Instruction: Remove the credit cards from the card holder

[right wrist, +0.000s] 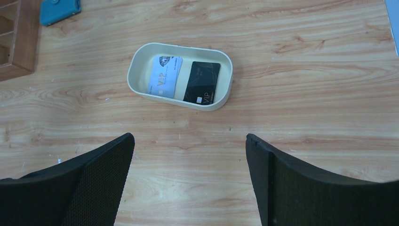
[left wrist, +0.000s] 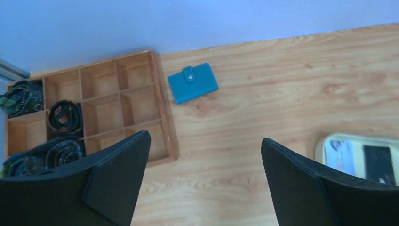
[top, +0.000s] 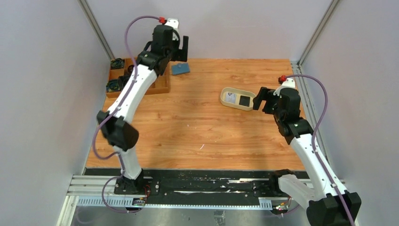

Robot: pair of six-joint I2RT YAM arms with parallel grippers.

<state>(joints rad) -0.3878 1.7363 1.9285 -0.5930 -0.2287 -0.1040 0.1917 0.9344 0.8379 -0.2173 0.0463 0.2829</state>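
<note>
The card holder (left wrist: 193,83) lies closed at the back edge of the bench (top: 188,136). A white card (right wrist: 165,76) and a black card (right wrist: 202,82) sit in the cream tray (right wrist: 133,70). The left hand (left wrist: 205,141) and right hand (right wrist: 188,139) hang wide open, empty.

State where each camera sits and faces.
Top external: high at the near edge, looking down on the table; both arms show.
Left wrist: on the left arm, facing the card holder and organizer; the open left gripper shows.
Right wrist: on the right arm, facing the tray with a white card and black card; the open right gripper shows.
Shared: both wrist views catch card holder and tray.
</note>
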